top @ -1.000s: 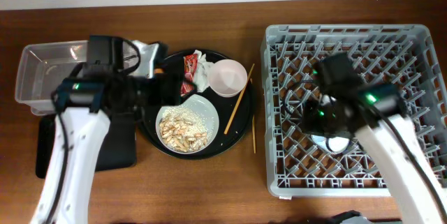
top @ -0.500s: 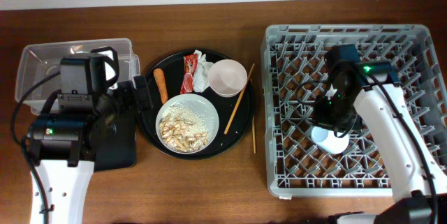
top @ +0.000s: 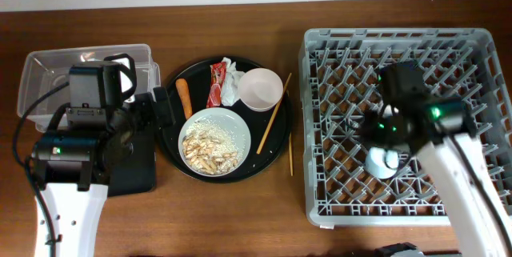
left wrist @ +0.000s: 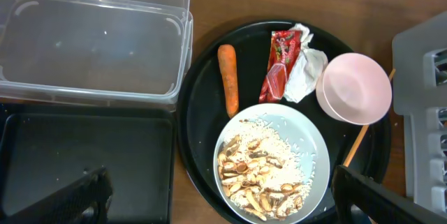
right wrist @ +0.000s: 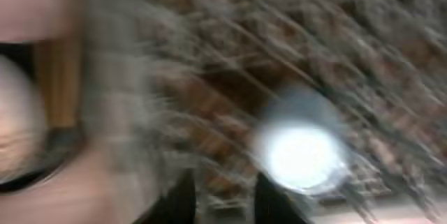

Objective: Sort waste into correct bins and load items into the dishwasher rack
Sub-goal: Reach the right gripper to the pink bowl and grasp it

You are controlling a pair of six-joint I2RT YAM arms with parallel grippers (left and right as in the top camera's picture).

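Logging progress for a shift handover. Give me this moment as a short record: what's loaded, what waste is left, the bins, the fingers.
loaded in rack: light-blue cup only
on round black tray: bowl, plate with rice and scraps, carrot stick, red wrapper, tissue
chopsticks: one across the tray's right edge, one on the table beside it
clear tub: empty
shallow black tray: nothing seen in it
left fingers: apart, holding nothing
right fingers: slightly apart, opening
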